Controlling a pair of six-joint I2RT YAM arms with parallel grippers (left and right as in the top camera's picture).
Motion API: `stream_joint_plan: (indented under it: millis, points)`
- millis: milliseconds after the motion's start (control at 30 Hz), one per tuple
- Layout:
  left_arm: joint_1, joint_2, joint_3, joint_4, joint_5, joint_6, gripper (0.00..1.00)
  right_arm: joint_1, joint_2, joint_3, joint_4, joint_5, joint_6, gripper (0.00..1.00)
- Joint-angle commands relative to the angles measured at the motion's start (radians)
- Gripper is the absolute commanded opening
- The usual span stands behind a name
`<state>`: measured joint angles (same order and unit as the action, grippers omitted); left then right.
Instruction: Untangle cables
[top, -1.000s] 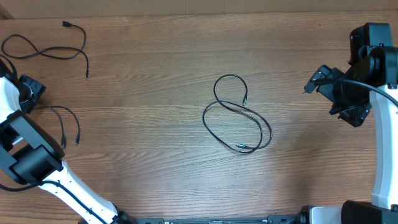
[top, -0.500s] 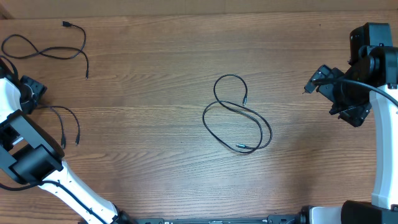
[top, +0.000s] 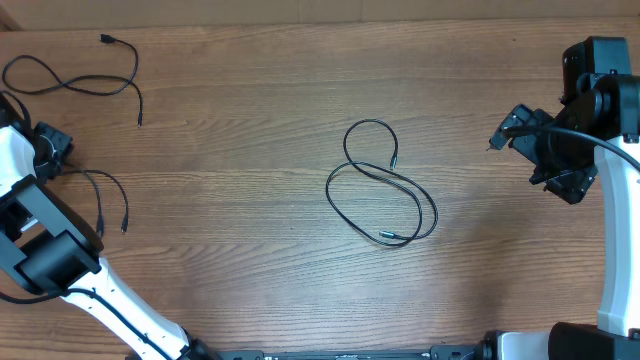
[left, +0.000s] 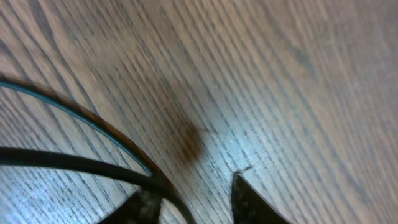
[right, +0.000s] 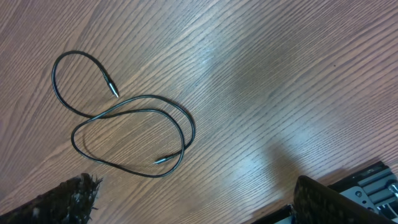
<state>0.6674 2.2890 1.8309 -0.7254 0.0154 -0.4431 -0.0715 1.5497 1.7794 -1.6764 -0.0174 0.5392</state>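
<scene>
Three thin black cables lie apart on the wooden table. One loops in the middle (top: 381, 190) and also shows in the right wrist view (right: 127, 134). One lies at the far left corner (top: 72, 84). One curves by my left gripper (top: 104, 196). My left gripper (top: 50, 148) is low at the table's left edge. In the left wrist view its fingertips (left: 193, 204) are apart, with a strand of that cable (left: 74, 163) running down between them. My right gripper (top: 530, 155) is open and empty, raised at the right (right: 199, 199), well away from the middle cable.
The left arm's white links (top: 50, 250) cover the front left of the table. The right arm (top: 610, 120) stands at the right edge. Bare wood (top: 250, 100) lies between the cables.
</scene>
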Motion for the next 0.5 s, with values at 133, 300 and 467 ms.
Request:
stream_joint_plan:
  millis: [133,300,467]
  points:
    - [-0.011,0.043,-0.016,0.000,-0.003,0.003,0.04,-0.003,0.003,0.006,0.003,0.013,0.004,1.00]
    - [-0.005,0.027,-0.014,-0.008,0.150,0.013,0.04,-0.003,0.003,0.006,0.003,0.013,0.003,1.00]
    - [-0.003,-0.041,-0.014,-0.072,0.248,-0.066,0.04,-0.003,0.003,0.006,0.003,0.013,0.003,1.00]
